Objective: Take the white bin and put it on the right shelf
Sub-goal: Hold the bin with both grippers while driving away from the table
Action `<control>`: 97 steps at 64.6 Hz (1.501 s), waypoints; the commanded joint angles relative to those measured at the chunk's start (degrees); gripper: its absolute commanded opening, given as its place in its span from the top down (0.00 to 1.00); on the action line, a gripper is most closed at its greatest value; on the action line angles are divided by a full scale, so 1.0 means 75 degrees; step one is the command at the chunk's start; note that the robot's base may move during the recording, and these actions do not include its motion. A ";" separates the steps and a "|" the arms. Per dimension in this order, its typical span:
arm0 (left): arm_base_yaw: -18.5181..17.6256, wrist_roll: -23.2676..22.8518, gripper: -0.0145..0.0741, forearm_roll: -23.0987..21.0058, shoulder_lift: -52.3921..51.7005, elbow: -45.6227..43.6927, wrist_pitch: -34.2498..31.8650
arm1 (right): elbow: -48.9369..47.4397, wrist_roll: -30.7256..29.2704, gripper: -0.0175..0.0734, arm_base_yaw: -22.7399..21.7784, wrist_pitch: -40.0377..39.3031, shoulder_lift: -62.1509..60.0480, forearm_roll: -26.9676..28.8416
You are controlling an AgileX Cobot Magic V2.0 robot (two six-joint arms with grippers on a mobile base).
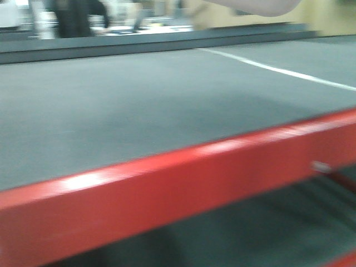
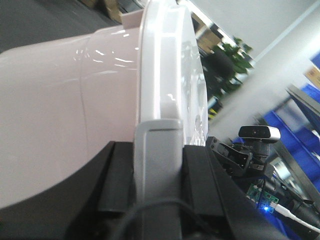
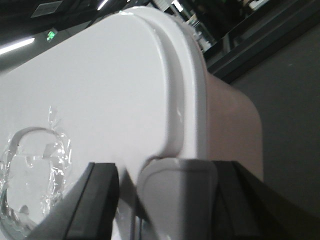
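The white bin (image 2: pixel 60 115) fills the left wrist view, a pale pinkish tub with a white lid (image 2: pixel 170 65). My left gripper (image 2: pixel 157 146) is shut on the bin, its grey fingertip pad pressed on the rim. In the right wrist view the white bin's lid (image 3: pixel 100 90) faces me and my right gripper (image 3: pixel 170 172) is shut on its edge. The front view shows only a sliver of the bin (image 1: pixel 261 5) at the top. A shelf with a red front rail (image 1: pixel 183 178) lies ahead; whether it is the right shelf I cannot tell.
The shelf's grey deck (image 1: pixel 139 105) carries a white line (image 1: pixel 278 69), and a lower level shows under the rail. Blue crates (image 2: pixel 300 135), a potted plant (image 2: pixel 227 60) and a black arm with a small camera (image 2: pixel 259 132) sit beyond the bin. Crumpled clear tape (image 3: pixel 35 165) clings to the lid.
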 commanded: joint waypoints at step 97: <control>-0.0341 -0.0114 0.97 -0.1171 -0.0344 -0.0232 0.1778 | -0.0363 -0.0235 0.75 0.0159 0.0612 -0.0275 0.0782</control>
